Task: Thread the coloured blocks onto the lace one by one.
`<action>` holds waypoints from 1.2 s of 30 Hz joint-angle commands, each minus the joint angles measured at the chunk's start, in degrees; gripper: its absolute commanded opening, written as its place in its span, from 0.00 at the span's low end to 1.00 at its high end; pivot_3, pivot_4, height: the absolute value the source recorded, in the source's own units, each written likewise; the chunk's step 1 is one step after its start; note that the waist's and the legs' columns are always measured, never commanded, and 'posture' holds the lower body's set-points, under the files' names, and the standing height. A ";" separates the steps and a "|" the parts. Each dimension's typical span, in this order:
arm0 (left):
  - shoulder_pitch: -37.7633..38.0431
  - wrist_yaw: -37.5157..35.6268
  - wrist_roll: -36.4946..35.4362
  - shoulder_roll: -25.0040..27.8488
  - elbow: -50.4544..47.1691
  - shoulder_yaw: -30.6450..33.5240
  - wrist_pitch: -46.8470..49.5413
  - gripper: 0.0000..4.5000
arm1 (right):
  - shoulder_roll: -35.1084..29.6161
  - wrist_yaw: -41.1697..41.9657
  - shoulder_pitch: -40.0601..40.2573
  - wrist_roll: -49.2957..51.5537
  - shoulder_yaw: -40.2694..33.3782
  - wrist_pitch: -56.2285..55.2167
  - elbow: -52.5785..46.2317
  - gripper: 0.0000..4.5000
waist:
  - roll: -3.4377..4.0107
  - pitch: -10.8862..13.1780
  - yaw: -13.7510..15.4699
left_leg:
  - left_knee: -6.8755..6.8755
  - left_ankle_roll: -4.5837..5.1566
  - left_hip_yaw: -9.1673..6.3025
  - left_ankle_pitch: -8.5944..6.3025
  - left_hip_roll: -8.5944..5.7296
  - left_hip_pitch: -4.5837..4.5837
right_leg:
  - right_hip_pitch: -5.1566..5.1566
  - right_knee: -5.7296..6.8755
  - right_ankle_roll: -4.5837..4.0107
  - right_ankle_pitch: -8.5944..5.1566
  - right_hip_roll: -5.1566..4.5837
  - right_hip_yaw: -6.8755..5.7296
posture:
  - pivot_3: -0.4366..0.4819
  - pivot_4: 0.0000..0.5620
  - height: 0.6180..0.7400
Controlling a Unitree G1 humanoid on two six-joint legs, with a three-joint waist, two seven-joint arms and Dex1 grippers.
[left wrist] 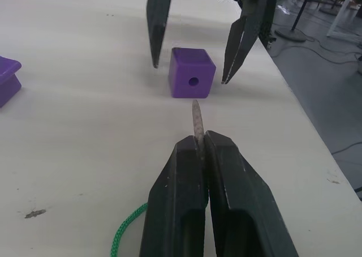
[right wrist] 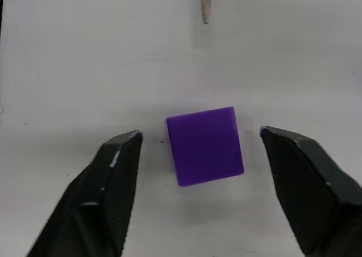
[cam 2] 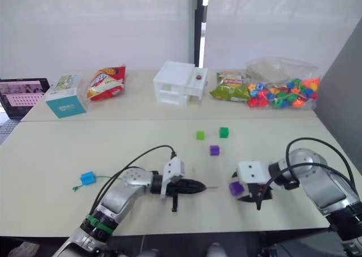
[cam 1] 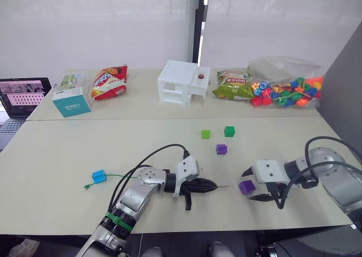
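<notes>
right end effector (right wrist: 198,161) spread astride purple block (right wrist: 205,145), seemingly untouched

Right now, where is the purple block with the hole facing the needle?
The purple block sits on the table's near right, between the open right gripper fingers, just ahead of the lace tip.

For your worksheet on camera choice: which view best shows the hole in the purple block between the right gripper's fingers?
The left wrist view: the purple block faces it, hole visible. The right wrist view shows its plain top; eye views show it small.
</notes>
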 commanded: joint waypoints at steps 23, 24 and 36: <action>-1.23 -1.03 0.97 0.20 -1.40 -0.97 -0.42 0.00 | 7.60 -5.50 1.01 1.54 0.36 27.58 -14.28 0.26 | -0.04 -0.01 -0.37 | 0.00 -0.03 0.00 0.02 0.52 0.08 | -0.03 0.05 -0.30 0.19 0.56 0.01 | 0.48 0.27 1.00; -1.22 -1.02 0.98 0.20 -1.41 -0.97 -0.38 0.00 | 7.51 -5.48 1.10 1.57 0.49 27.50 -14.37 0.26 | -0.04 -0.01 -0.28 | 0.00 -0.03 0.00 0.02 0.50 0.07 | -0.03 0.04 -0.30 0.19 0.54 0.01 | 0.48 0.27 1.00; -1.48 -1.32 1.39 0.91 -1.72 -2.01 1.68 0.00 | 7.80 -7.23 1.04 0.93 1.22 25.19 -12.95 0.26 | -0.04 -0.01 -0.19 | 0.00 -0.03 0.00 0.01 0.45 0.06 | -0.03 0.00 -0.29 0.19 0.49 0.00 | 0.48 0.27 1.00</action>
